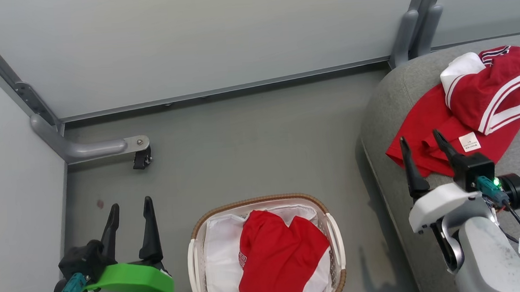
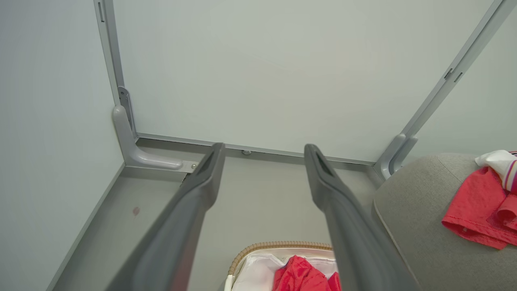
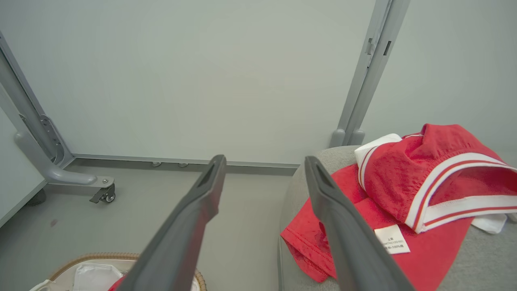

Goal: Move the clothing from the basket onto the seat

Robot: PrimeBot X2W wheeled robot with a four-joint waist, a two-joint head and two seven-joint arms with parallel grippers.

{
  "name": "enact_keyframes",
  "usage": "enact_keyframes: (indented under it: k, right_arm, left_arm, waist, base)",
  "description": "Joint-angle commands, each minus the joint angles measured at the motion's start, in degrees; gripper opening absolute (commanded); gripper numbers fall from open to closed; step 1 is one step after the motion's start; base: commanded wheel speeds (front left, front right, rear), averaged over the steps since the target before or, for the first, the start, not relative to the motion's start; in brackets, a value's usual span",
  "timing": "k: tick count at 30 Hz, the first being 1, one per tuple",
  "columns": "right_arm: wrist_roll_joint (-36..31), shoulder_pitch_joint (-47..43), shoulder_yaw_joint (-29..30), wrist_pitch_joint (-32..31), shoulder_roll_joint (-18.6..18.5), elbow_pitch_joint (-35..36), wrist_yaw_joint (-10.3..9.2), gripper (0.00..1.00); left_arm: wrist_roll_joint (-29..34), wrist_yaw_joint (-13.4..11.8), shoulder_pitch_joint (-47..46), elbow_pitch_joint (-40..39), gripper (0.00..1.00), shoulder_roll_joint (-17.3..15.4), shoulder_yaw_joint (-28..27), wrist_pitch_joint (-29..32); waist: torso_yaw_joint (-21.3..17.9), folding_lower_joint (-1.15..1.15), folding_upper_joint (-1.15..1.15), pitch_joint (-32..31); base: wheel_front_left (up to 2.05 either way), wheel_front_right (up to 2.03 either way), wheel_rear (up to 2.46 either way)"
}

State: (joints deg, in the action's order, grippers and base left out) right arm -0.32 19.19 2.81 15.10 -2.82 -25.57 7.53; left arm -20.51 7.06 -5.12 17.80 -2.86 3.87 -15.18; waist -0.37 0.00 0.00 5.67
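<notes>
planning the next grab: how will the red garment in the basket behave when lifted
Probably floppy: the red garment lies crumpled in folds across the liner of the basket, so it should sag and trail. Likely light, being thin cloth. The loose liner might lift with it.

One basket [image 1: 263,199], one seat [image 1: 386,99], two end effectors (left end effector [image 1: 130,205], right end effector [image 1: 419,136]) and two heaps of red clothing [image 1: 280,251] are counted: one in the basket, one heap [image 1: 484,89] on the seat.
</notes>
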Motion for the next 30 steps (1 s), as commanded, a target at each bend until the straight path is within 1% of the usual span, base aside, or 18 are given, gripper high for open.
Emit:
enact_keyframes:
  k: [1,5,10,30]
  right_arm:
    - [1.4,-1.7,0.1,0.1,-0.3,0.4,-0.08,1.00]
    - [4.5,-4.7,-1.0,0.1,-0.2,1.5,-0.08,1.00]
    - [6.3,-7.0,-2.3,0.1,-0.2,2.3,-0.08,1.00]
    - [7.1,-6.8,-3.1,0.1,-0.2,1.9,-0.08,1.00]
  left_arm:
    - [-0.2,-0.1,1.3,-0.1,1.00,-0.1,-0.1,0.0]
    - [-0.9,-0.3,2.4,0.0,1.00,-0.1,-0.1,0.0]
    - [-2.3,-1.0,4.2,-1.0,1.00,-0.1,-0.5,0.0]
    - [-2.1,-1.1,3.4,-0.2,1.00,-0.1,0.2,0.0]
  waist:
    - [0.7,0.00,0.00,-0.6]
    - [1.0,0.00,0.00,-1.1]
    - [0.6,0.00,0.00,-1.3]
    - [0.7,0.00,0.00,-1.2]
  base:
    - [0.00,0.00,0.00]
    - [0.00,0.00,0.00]
    - [0.00,0.00,0.00]
    - [0.00,0.00,0.00]
